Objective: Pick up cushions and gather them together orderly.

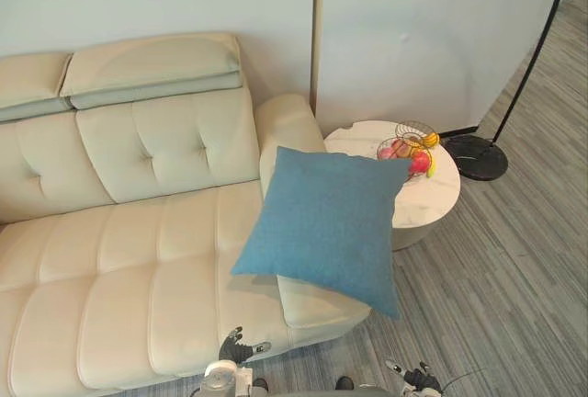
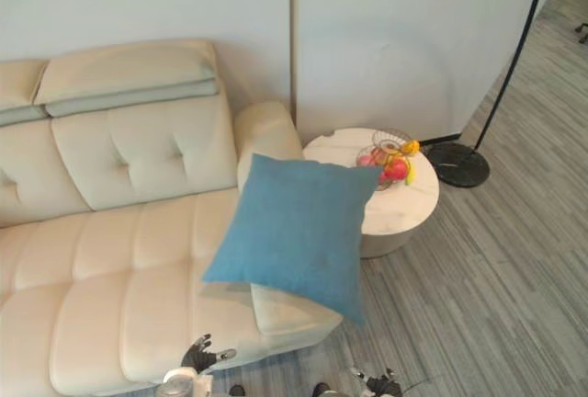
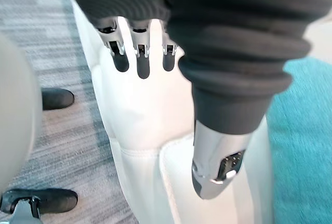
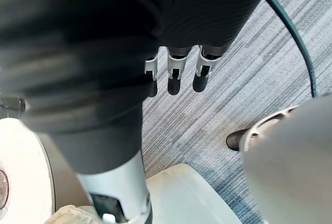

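Blue cushion leans on the sofa armrest; my left hand and right hand hang low, fingers loosely straight and empty, so I'd reach for both its side edges.

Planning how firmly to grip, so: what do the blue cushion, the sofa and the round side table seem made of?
Blue cushion: woven fabric, matte, fine even texture.
Sofa: probably cream leather or imitation, smooth with slight sheen, stitched tufted panels.
Round side table: top looks like white marble or a lookalike, with faint grey veining.
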Robot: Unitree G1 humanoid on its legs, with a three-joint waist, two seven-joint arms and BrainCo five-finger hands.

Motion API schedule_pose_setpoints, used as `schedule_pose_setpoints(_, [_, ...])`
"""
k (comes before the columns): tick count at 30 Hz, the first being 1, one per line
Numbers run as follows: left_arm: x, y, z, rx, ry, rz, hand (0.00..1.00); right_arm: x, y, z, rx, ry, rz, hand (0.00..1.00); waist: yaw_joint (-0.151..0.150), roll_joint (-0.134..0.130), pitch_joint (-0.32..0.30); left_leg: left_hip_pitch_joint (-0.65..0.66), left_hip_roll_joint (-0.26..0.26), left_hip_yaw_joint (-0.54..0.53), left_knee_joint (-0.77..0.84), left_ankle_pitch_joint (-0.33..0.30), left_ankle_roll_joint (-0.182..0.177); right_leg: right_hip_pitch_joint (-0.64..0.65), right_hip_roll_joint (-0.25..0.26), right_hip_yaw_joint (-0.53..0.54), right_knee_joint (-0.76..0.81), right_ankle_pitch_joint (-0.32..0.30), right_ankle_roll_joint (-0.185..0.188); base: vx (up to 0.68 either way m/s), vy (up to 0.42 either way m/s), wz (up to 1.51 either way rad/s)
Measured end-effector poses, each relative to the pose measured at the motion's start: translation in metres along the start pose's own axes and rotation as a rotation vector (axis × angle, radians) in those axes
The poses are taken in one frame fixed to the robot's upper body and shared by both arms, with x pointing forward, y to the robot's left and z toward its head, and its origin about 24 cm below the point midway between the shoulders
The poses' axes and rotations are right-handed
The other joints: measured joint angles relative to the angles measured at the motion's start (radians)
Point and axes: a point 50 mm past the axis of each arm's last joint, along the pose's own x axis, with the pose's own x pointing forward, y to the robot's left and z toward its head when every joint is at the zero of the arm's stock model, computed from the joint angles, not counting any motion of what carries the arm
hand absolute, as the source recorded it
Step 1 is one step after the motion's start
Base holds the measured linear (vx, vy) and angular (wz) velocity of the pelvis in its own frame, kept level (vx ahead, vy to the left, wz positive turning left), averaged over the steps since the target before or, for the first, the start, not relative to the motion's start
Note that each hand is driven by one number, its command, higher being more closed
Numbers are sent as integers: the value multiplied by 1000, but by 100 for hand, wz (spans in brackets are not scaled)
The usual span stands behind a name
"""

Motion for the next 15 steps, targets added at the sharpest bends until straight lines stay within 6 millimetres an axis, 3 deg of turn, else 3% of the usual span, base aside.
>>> schedule_pose_setpoints(3, [0, 10, -3, -3, 11, 26, 0, 3, -10, 13, 18, -38, -29, 0, -11, 4, -2, 8, 3, 5, -19, 0, 0, 13, 7, -3, -31, 21, 2, -51, 25, 4])
schedule_pose_setpoints(6, [1, 32, 7, -38, -32, 91, 0, 5, -32, 40, 79, -141, -89, 0, -12, 10, 1, 9, 7, 26, -59, 1, 3, 11, 16, -3, -53, 38, 4, -78, 46, 0])
schedule_pose_setpoints(9, [-2, 63, 28, -79, -143, 179, 0, -1, -54, 80, 104, -320, -127, 0, -15, 10, 0, 9, 3, 41, -61, -1, 6, 9, 18, 13, -66, 48, 11, -47, 37, -14])
schedule_pose_setpoints(10, [-6, 76, 43, -101, -222, 218, 0, -7, -61, 102, 97, -419, -136, 0, -19, 13, -2, 9, 2, 48, -62, -5, 11, 7, 18, 18, -70, 49, 15, -4, 19, -12])
schedule_pose_setpoints(12, [-10, 85, 62, -116, -309, 245, 0, -15, -66, 129, 86, -537, -139, 0, -22, 19, -5, 8, 2, 54, -65, -7, 12, 3, 19, 23, -74, 50, 16, 14, 14, -10])
schedule_pose_setpoints(15, [-14, 86, 79, -135, -392, 245, 0, -23, -65, 149, 77, -626, -126, 0, -30, 27, -11, 8, 2, 54, -70, -6, 11, 0, 21, 24, -76, 50, 15, 51, 3, -3])
